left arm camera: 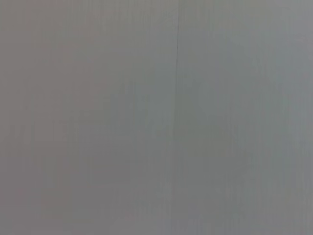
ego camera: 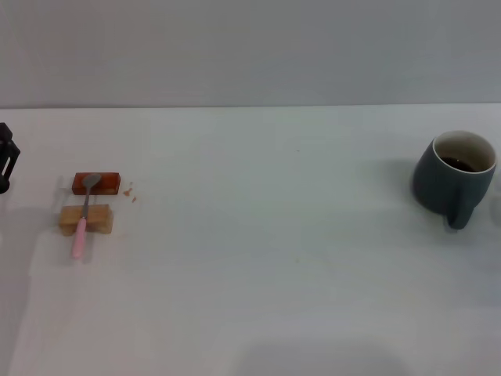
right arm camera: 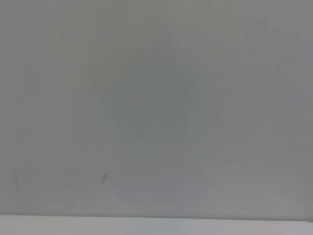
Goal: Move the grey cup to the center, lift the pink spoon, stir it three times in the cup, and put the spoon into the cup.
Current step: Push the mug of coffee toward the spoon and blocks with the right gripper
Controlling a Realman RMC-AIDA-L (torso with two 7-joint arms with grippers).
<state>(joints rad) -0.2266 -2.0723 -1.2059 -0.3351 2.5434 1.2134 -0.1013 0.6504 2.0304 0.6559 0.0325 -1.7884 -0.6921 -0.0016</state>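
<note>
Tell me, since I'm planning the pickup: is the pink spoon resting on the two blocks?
Touching. In the head view the pink spoon lies across the tan block, its bowl on the red-brown block.

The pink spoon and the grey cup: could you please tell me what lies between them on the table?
Only bare white table in the head view; the pink spoon rests across two blocks at left, the grey cup at right.
</note>
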